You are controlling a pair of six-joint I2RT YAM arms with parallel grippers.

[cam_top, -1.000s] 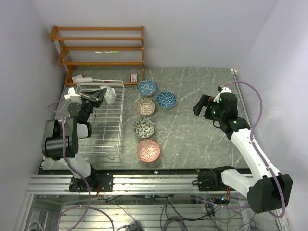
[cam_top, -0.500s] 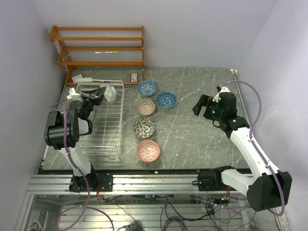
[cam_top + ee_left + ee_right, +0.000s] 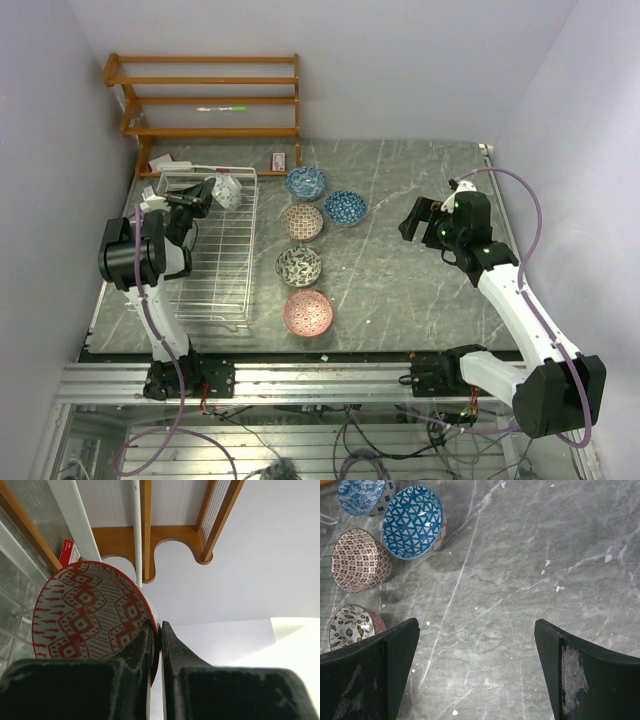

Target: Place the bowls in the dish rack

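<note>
My left gripper [image 3: 207, 196] is shut on the rim of a red-patterned bowl [image 3: 90, 612], held on edge over the far end of the white wire dish rack [image 3: 222, 290]; that bowl shows pale from above [image 3: 227, 190]. On the table lie two blue bowls [image 3: 305, 182] [image 3: 345, 207], a brownish bowl [image 3: 301, 221], a dark grey bowl [image 3: 299, 265] and a pink bowl [image 3: 308, 312]. My right gripper [image 3: 412, 222] is open and empty above bare table right of the bowls. The right wrist view shows the blue bowl [image 3: 413, 521], brownish bowl [image 3: 360, 560] and grey bowl [image 3: 350, 625].
An orange-brown wooden shelf unit [image 3: 205, 100] stands at the back left against the wall, close behind the rack. A small red item [image 3: 280, 160] lies by its foot. The grey marble table [image 3: 420, 310] ends at the metal rail in front.
My left gripper has carried the red bowl a little farther back and left over the rack's far end. My right gripper has barely moved.
</note>
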